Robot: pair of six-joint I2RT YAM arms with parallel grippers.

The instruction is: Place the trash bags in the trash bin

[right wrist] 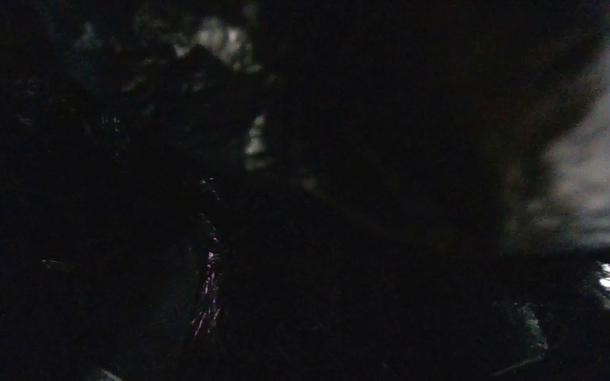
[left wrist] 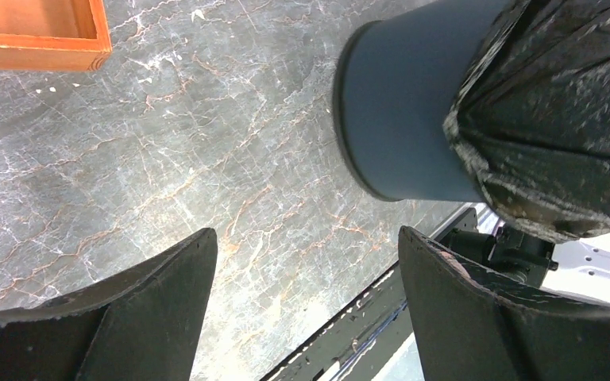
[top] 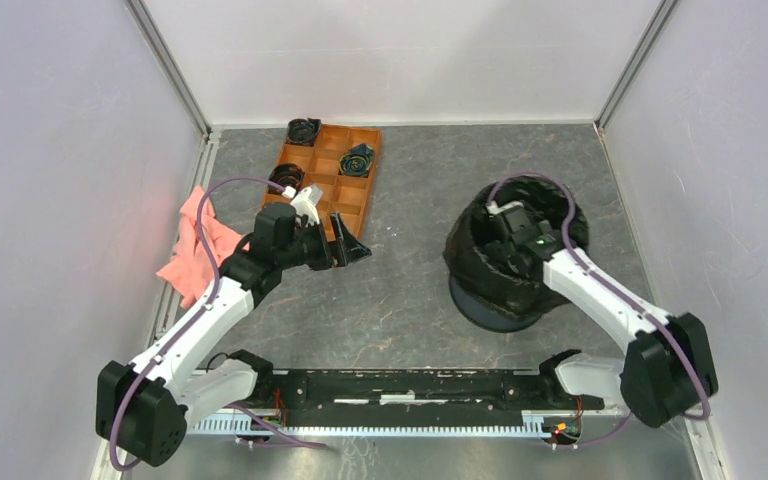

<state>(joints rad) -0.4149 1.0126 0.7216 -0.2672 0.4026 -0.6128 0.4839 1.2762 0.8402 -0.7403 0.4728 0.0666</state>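
The black trash bag (top: 482, 262) drapes over the navy trash bin (top: 495, 310) on the worktop (top: 400, 300). The right pincer (top: 510, 226) sits inside the bag-lined bin; its opening cannot be determined. The left pincer (top: 352, 250) hangs wide, empty, beside the orange tray (top: 372, 190).

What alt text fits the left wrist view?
The left gripper, open and empty, hovers over the grey marbled table. At upper right stands the navy trash bin, with the glossy black trash bag draped over it. A corner of the orange tray shows at top left.
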